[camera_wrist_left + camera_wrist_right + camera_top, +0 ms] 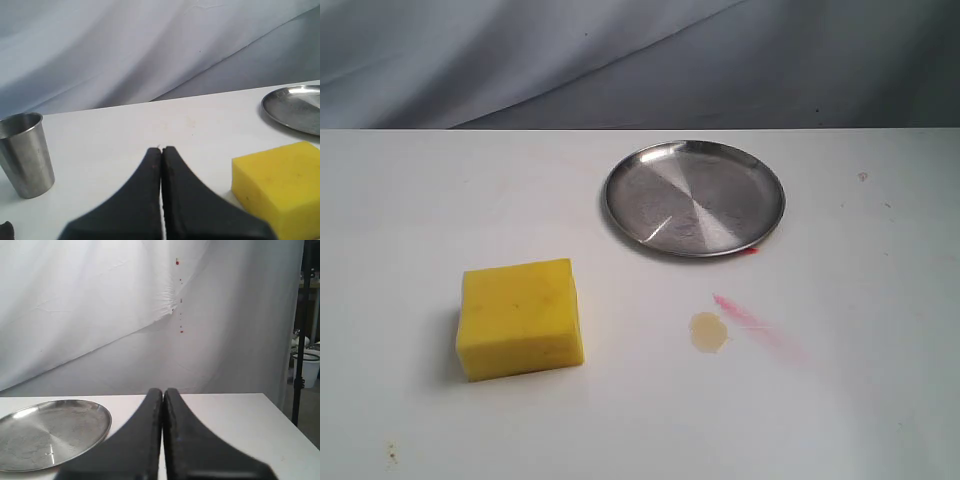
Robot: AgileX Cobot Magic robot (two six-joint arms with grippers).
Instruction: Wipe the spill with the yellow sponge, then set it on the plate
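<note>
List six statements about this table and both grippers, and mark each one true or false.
1. The spill is smaller than the sponge. True.
2. The plate is empty. True.
3. The sponge lies on the plate. False: it lies on the table, apart from the plate.
4. The left gripper and the right gripper are both shut. True.
5. The left gripper holds the sponge. False: it is shut on nothing, and the sponge lies off to one side.
6. The cup lies on its side. False: it stands upright.
</note>
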